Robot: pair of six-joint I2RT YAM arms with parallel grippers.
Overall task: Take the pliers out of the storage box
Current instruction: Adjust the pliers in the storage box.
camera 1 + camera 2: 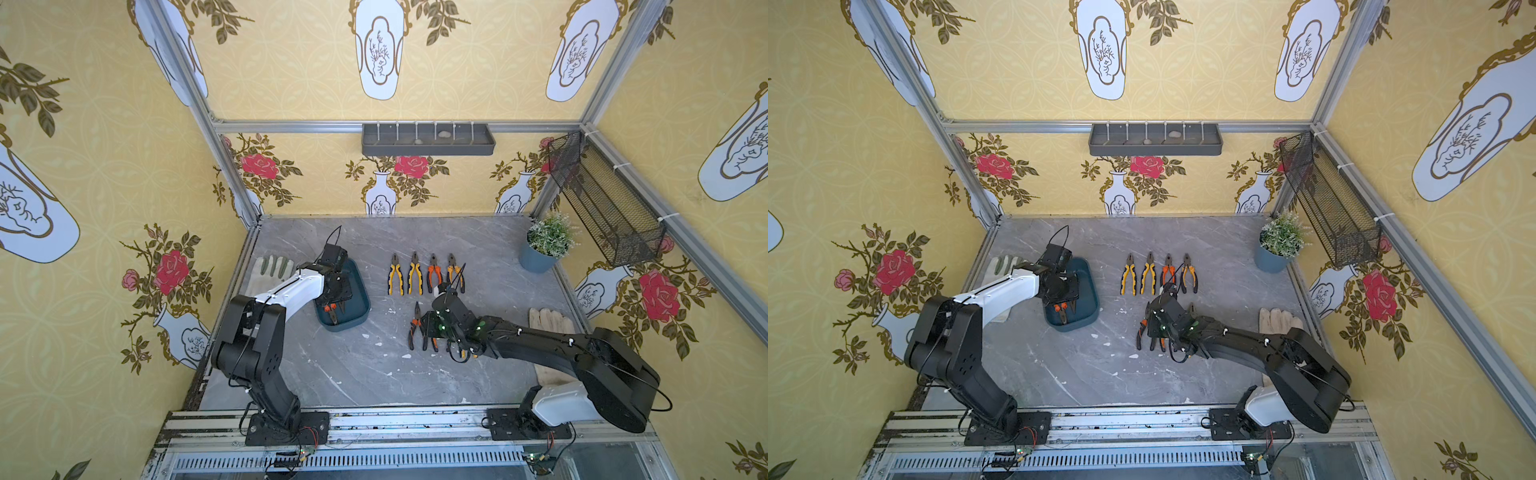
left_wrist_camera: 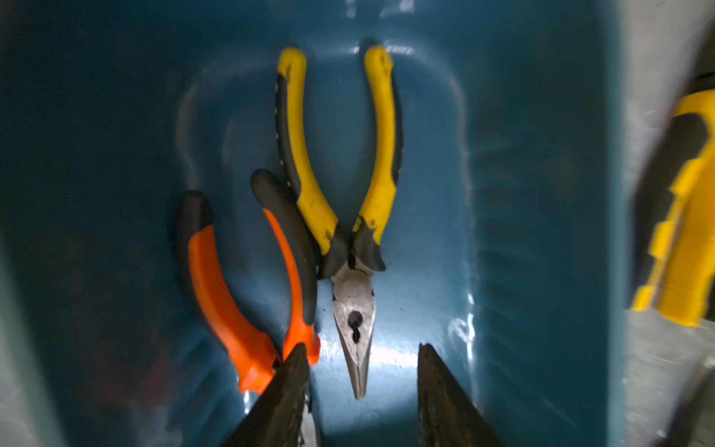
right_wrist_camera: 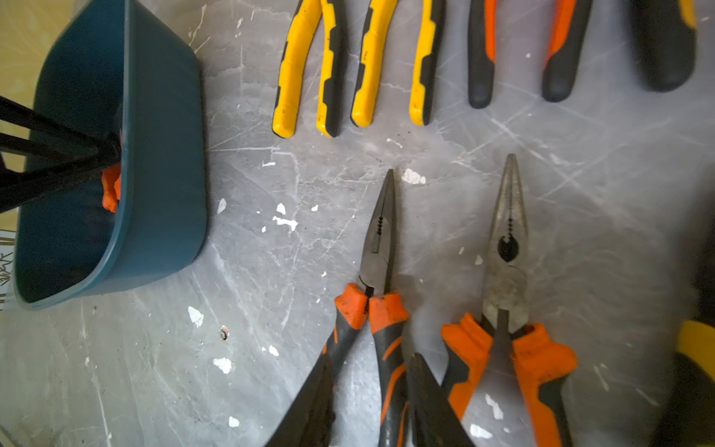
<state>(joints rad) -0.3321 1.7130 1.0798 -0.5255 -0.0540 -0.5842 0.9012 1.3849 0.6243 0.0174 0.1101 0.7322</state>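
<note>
The left arm [image 1: 291, 291], black at shoulder and elbow with a white forearm, reaches forward from its base and bends steeply down at the wrist. Its black two-fingered left gripper [image 2: 361, 348] points downward, the dark fingers [image 2: 286, 387] standing clearly apart. The right arm [image 1: 540, 338], black above a white base link, stretches low toward the middle. Its black right gripper [image 3: 371, 363] also points down, fingers only narrowly parted; whether they pinch anything I cannot make out.
</note>
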